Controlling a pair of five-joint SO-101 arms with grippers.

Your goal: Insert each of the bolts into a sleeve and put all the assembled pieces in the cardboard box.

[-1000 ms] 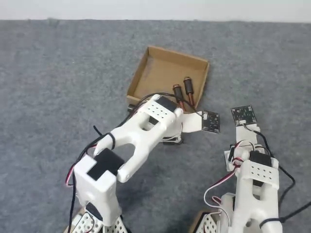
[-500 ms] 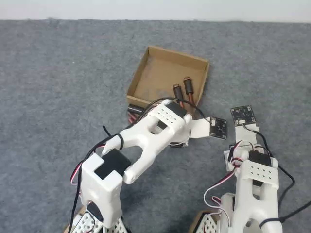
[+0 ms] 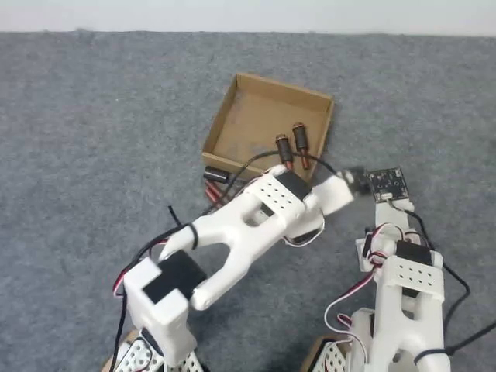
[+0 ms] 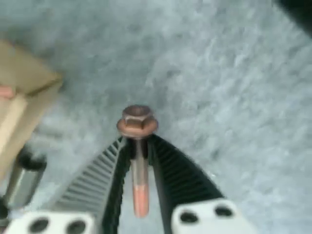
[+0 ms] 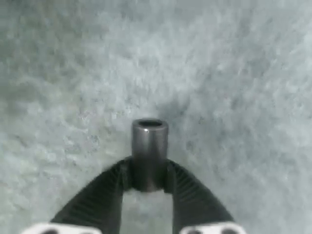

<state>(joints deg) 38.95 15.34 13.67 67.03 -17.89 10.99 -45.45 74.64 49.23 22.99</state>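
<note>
My left gripper (image 4: 138, 141) is shut on a copper bolt (image 4: 138, 161), whose hex head sticks out past the fingertips above the carpet. My right gripper (image 5: 148, 168) is shut on a dark sleeve (image 5: 149, 151), open end pointing away from the wrist. In the high view the left arm (image 3: 271, 205) stretches to the right, its wrist close to the right arm (image 3: 407, 279). The cardboard box (image 3: 232, 116) holds two assembled pieces (image 3: 293, 145). Another dark sleeve (image 3: 218, 174) lies on the carpet against the box's near wall.
Grey carpet (image 3: 101, 139) covers the whole table around the box. The box corner (image 4: 24, 83) and the loose sleeve (image 4: 22, 178) sit off to one side of the left gripper. Cables hang from both arms.
The left arm has swung to the right, away from the box's near wall toward the right arm, carrying the bolt. The right arm has kept still.
</note>
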